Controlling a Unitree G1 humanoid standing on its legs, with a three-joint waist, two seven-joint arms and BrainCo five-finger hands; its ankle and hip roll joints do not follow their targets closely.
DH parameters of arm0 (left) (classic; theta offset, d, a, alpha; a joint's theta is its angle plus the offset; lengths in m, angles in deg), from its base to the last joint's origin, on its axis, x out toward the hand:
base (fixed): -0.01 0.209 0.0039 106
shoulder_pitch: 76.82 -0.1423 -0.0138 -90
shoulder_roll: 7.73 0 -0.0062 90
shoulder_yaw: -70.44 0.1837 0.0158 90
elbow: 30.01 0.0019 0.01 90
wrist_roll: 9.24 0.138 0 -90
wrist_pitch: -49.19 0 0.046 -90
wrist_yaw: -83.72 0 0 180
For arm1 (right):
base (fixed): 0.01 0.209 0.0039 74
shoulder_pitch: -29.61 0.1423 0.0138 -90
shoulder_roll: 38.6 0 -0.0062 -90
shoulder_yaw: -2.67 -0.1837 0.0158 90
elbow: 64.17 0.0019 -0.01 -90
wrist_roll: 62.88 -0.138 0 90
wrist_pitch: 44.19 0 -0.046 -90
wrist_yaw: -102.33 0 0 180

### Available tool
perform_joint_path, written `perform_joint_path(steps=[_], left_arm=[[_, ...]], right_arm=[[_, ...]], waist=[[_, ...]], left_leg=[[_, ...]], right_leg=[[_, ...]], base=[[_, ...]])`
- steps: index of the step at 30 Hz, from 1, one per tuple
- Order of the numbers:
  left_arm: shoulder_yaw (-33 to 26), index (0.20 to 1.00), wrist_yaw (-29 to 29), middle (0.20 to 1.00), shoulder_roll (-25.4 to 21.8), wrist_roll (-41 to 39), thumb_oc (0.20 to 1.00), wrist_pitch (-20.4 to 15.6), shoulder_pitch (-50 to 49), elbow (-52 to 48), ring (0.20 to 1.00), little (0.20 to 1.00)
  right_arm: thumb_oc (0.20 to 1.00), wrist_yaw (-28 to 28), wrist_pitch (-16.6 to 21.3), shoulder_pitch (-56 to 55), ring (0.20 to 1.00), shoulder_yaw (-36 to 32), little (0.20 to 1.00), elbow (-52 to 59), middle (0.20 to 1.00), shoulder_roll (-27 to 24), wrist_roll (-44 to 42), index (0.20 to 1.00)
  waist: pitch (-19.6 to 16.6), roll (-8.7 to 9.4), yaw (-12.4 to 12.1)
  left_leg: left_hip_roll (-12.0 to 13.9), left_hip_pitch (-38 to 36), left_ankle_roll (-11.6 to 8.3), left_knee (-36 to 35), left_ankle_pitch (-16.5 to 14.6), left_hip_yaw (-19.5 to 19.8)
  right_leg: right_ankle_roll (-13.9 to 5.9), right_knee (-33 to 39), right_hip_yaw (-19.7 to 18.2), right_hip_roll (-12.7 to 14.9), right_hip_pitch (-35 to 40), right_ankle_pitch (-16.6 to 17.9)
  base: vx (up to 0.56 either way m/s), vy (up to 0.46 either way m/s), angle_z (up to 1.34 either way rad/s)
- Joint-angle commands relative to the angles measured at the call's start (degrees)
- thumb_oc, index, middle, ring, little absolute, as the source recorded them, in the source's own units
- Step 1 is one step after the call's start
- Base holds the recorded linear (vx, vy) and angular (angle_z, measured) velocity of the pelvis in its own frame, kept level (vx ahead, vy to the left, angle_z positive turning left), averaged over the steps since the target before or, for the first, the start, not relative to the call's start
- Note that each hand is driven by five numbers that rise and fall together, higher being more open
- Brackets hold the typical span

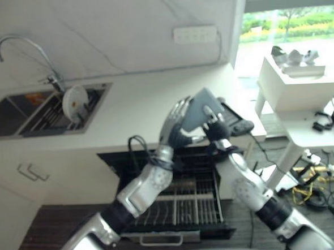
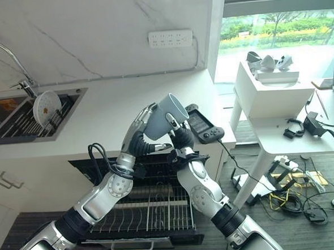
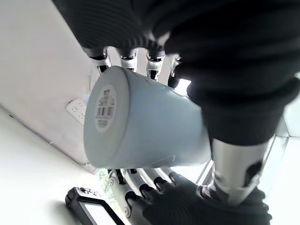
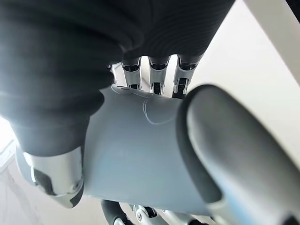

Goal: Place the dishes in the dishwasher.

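A pale grey-blue mug (image 2: 167,115) hangs tilted in the air above the pulled-out dishwasher rack (image 2: 155,212), at the counter's front edge. Only my right hand holds it. My left hand (image 2: 139,137) lies along the mug's left side, fingers behind it and thumb (image 3: 234,154) stretched out below it. My right hand (image 2: 182,137) grips the right side; in the right wrist view its fingers (image 4: 154,77) reach over the mug (image 4: 136,164) and its thumb presses the wall. The mug's base with a barcode sticker (image 3: 104,108) faces the left wrist camera. A white plate (image 1: 75,102) stands in the sink's rack.
The sink (image 1: 7,115) and faucet (image 1: 20,46) are at the far left of the white counter (image 1: 137,107). A black handheld device (image 2: 204,126) lies on the counter just right of the hands. A white table (image 2: 267,90) with small items stands at right, cables on the floor beside it.
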State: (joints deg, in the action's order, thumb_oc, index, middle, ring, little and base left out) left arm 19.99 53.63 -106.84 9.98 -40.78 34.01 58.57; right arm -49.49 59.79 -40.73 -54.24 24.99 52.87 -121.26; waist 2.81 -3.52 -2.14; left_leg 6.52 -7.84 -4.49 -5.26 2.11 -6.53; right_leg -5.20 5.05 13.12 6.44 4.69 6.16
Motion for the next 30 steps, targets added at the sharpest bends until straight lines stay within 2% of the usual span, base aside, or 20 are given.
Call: perform_joint_path(steps=[1,8,10,12,14,16,17,21,23,25,26,28,30], left_arm=[[4.59,1.0,-1.92,1.0,-1.4,2.76,1.0,-2.41,3.63,2.54,1.0,1.0],[2.63,1.0,-4.07,1.0,-2.26,2.8,1.0,-3.54,1.59,3.67,1.0,1.0],[1.15,1.0,-5.16,1.0,-2.79,1.95,1.0,-3.53,0.56,3.93,1.0,1.0],[-2.15,1.0,-4.7,1.0,-4.4,0.33,1.0,-5.04,-1.51,3.59,1.0,1.0],[-7.17,1.0,-1.5,1.0,-6.64,-1.54,1.0,-7.73,-5.25,2.41,1.0,1.0],[-13.79,1.0,4.8,1.0,-9.01,-4.39,1.0,-12.94,-11.03,0.55,1.0,1.0],[-14.49,1.0,5.43,1.0,-9.34,-4.68,1.0,-13.26,-11.91,0.08,1.0,1.0],[-20.78,1.0,16.35,1.0,-11.05,-13.18,1.0,-15.61,-17.84,-1.56,1.0,1.0],[-22.47,1.0,25.88,1.0,-12.3,-15.09,1.0,-18.7,-21.43,-3.16,1.0,1.0],[-23.66,1.0,29.49,1.0,-14.6,-16.85,1.0,-18.62,-23.65,-4.27,1.0,1.0],[-25.63,1.0,33.66,1.0,-17.43,-19.49,1.0,-19.25,-26.06,-4.32,1.0,1.0],[-25.71,1.0,35.77,1.0,-18.83,-18.69,1.0,-20.01,-27.21,-4.4,1.0,1.0],[-25.42,1.0,40.15,1.0,-20.82,-18.0,1.0,-19.14,-28.72,-5.03,1.0,1.0]], right_arm=[[0.2,-1.23,6.63,7.74,0.2,-4.08,0.2,3.32,0.2,5.82,4.75,0.2],[0.2,-2.36,8.38,7.29,0.2,-6.86,0.2,3.1,0.2,4.75,4.33,0.2],[0.2,-3.83,8.17,6.35,0.2,-7.88,0.2,4.01,0.2,3.98,3.88,0.2],[0.2,-6.54,6.65,4.38,0.2,-9.14,0.2,6.07,0.2,2.41,2.93,0.2],[0.2,-11.21,5.2,0.42,0.2,-10.68,0.2,8.33,0.2,0.12,0.97,0.2],[0.2,-17.81,3.05,-5.14,0.2,-13.05,0.2,11.34,0.2,-2.63,-0.41,0.2],[0.2,-18.42,2.79,-5.82,0.2,-13.14,0.2,11.7,0.2,-2.82,-0.36,0.2],[0.2,-25.03,-0.86,-11.31,0.2,-15.0,0.2,14.4,0.2,-5.67,0.9,0.2],[0.2,-28.67,-3.66,-13.64,0.2,-16.51,0.2,14.73,0.2,-7.01,1.39,0.2],[0.2,-31.32,-4.97,-15.05,0.2,-17.15,0.2,14.64,0.2,-8.51,1.34,0.2],[0.2,-34.19,-6.07,-16.74,0.2,-17.66,0.2,14.46,0.2,-10.27,1.31,0.2],[0.2,-35.72,-6.66,-17.49,0.2,-17.61,0.2,14.2,0.2,-10.8,2.23,0.2],[0.2,-36.97,-7.64,-18.22,0.2,-17.42,0.2,13.79,0.2,-11.93,3.12,0.2]], waist=[[-0.28,4.49,-0.89],[-0.26,4.43,-1.43],[-0.25,4.41,-1.51],[-0.26,4.35,-1.6],[-0.24,4.24,-1.76],[-0.02,4.07,-1.92],[-0.13,4.03,-1.84],[0.1,3.57,-1.64],[0.05,3.21,-1.53],[0.08,2.91,-1.34],[0.15,2.7,-1.21],[0.33,2.56,-1.17],[0.66,2.39,-1.12]], left_leg=[[0.63,1.72,0.78,0.26,-2.61,2.33],[0.65,1.81,0.7,0.26,-2.54,2.6],[0.67,1.93,0.68,0.26,-2.51,2.73],[0.73,2.05,0.62,0.26,-2.4,2.78],[0.87,2.27,0.51,0.26,-2.07,2.56],[1.04,2.49,0.47,0.26,-1.75,2.17],[1.04,2.5,0.46,0.26,-1.72,2.12],[1.28,2.58,0.37,0.26,-1.28,1.29],[1.36,2.69,0.26,0.26,-1.02,0.98],[1.35,2.81,0.27,0.26,-0.87,0.7],[1.37,2.94,0.28,0.26,-0.71,0.33],[1.42,3.06,0.26,0.26,-0.56,0.23],[1.49,3.1,0.22,0.26,-0.4,0.11]], right_leg=[[-4.55,-0.07,-2.04,4.93,2.93,-3.18],[-4.4,-0.05,-1.64,4.86,3.29,-3.42],[-4.39,-0.05,-1.64,4.77,3.23,-3.4],[-4.37,-0.05,-1.59,4.71,3.12,-3.41],[-4.41,-0.05,-1.24,4.82,2.9,-3.24],[-4.46,-0.05,-0.62,5.01,2.63,-3.04],[-4.47,-0.05,-0.58,5.03,2.62,-3.01],[-4.57,-0.05,-0.06,5.25,2.42,-2.84],[-4.77,-0.05,0.42,5.45,2.31,-2.68],[-4.96,-0.05,0.69,5.64,2.17,-2.56],[-5.18,-0.17,1.27,5.94,2.05,-2.52],[-5.31,-0.34,1.62,6.09,1.94,-2.5],[-5.55,-0.61,2.13,6.35,1.96,-2.56]], base=[[0.0,0.0,0.0],[0.0,0.0,0.0],[0.0,0.0,0.0],[0.0,0.0,0.0],[0.0,0.0,0.0],[-0.01,0.015,0.02],[-0.01,0.048,0.03],[-0.02,0.069,0.01],[-0.02,0.079,0.01],[-0.02,0.084,-0.04],[-0.02,0.069,-0.05],[-0.01,0.029,-0.02],[-0.01,0.016,0.0]])
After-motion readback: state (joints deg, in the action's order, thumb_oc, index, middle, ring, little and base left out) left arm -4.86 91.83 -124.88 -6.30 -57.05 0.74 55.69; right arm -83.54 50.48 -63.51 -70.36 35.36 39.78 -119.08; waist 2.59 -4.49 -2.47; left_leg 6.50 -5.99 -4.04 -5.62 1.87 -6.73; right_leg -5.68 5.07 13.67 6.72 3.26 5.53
